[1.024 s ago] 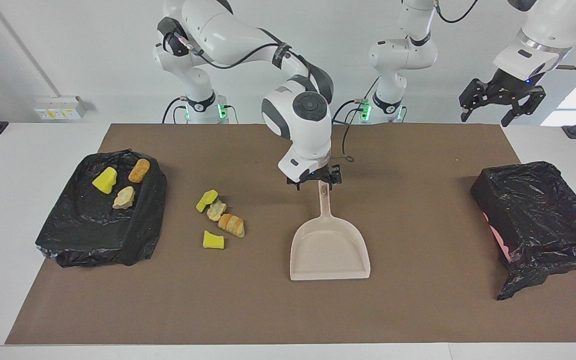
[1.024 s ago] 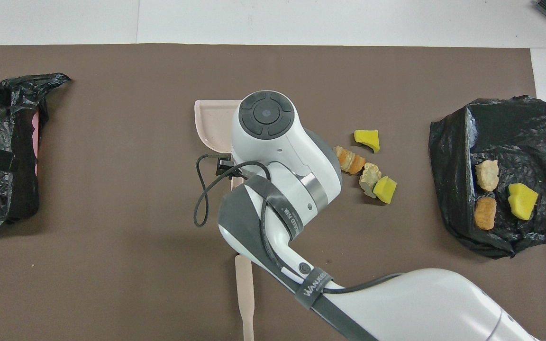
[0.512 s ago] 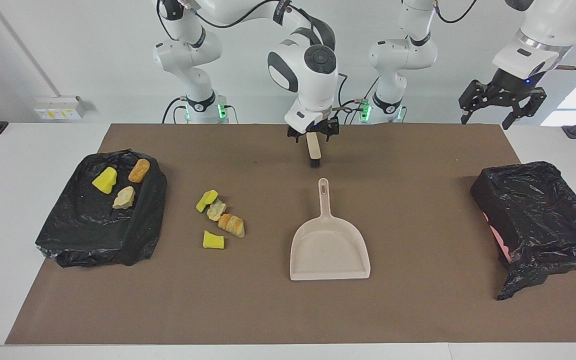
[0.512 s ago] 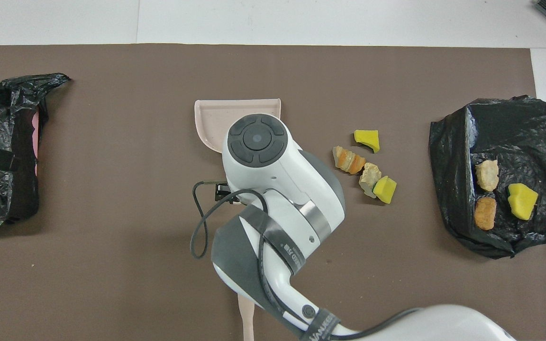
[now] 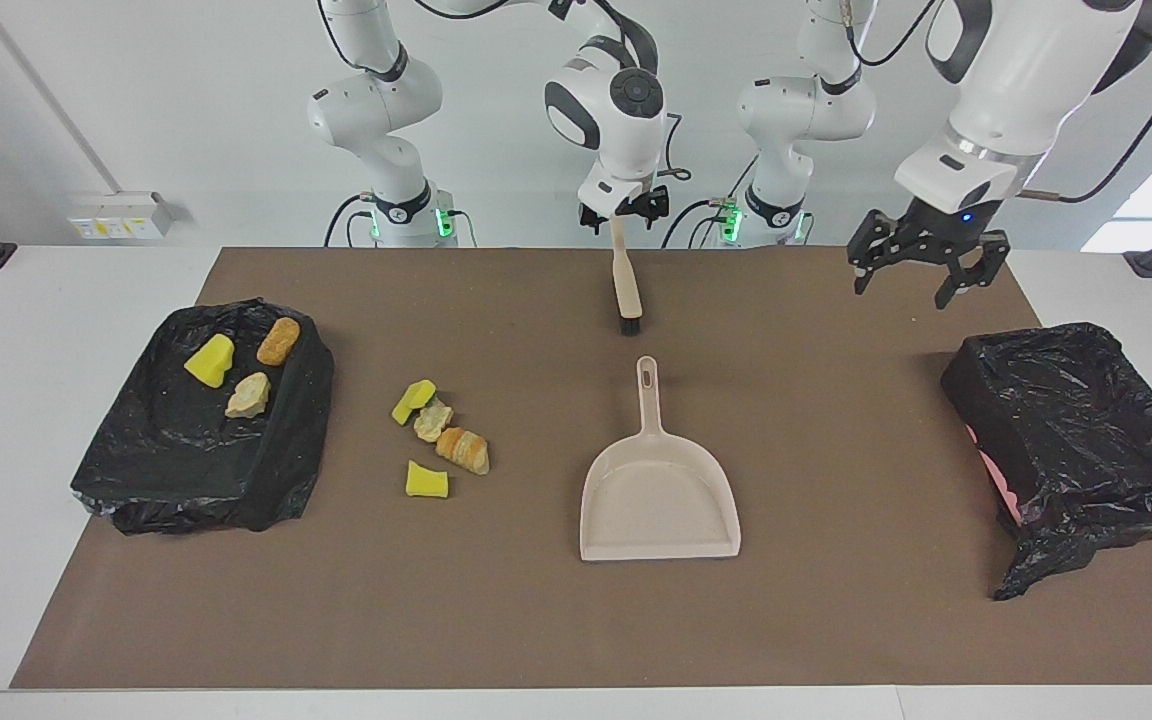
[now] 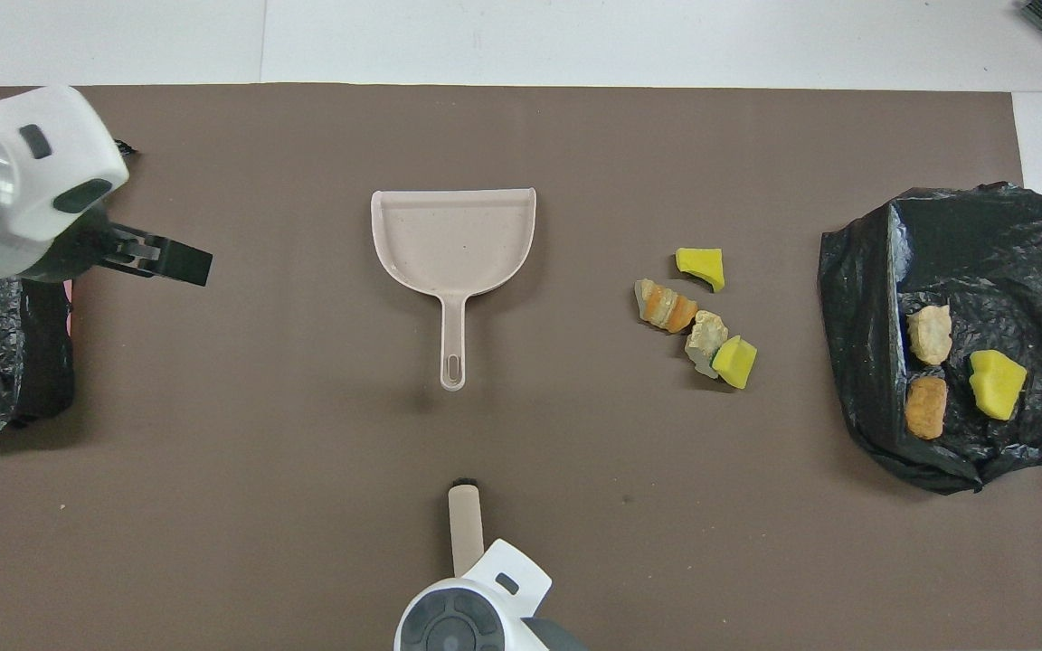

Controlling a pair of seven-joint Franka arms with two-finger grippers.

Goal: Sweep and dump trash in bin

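Step in hand, as I read it: take up the brush (image 5: pixel 625 285) before any sweeping starts. The right pincer (image 5: pixel 620 212) hangs over the brush handle's robot-side end, fingers spread wide and gripping nothing. Whether a finger touches the handle I cannot tell. The brush lies flat on the brown mat (image 5: pixel 836 620), its bristles pointing away from this pincer toward the beige dustpan (image 5: pixel 658 500). The dustpan rests farther from the robots than the brush, handle end toward it, pan empty. To do this well, I would have the pincer drop straight down and straddle the handle square across its width. It should close a little way along from the tip, so the brush does not swing when lifted. The trash is split. Four scraps (image 5: pixel 441 445) sit loose on the mat, off toward the right arm's end from the brush under this pincer, beside the dustpan but well apart from it. Three more scraps (image 5: pixel 248 395) lie on the black-bagged heap (image 5: pixel 166 450) at that same end. The left pincer (image 5: pixel 899 290) is also spread and empty. It hangs over the mat just beside the black-lined bin (image 5: pixel 1076 420) at the left arm's end, with nothing under it. The dustpan mouth faces side-on to the scraps, so it likely needs turning first
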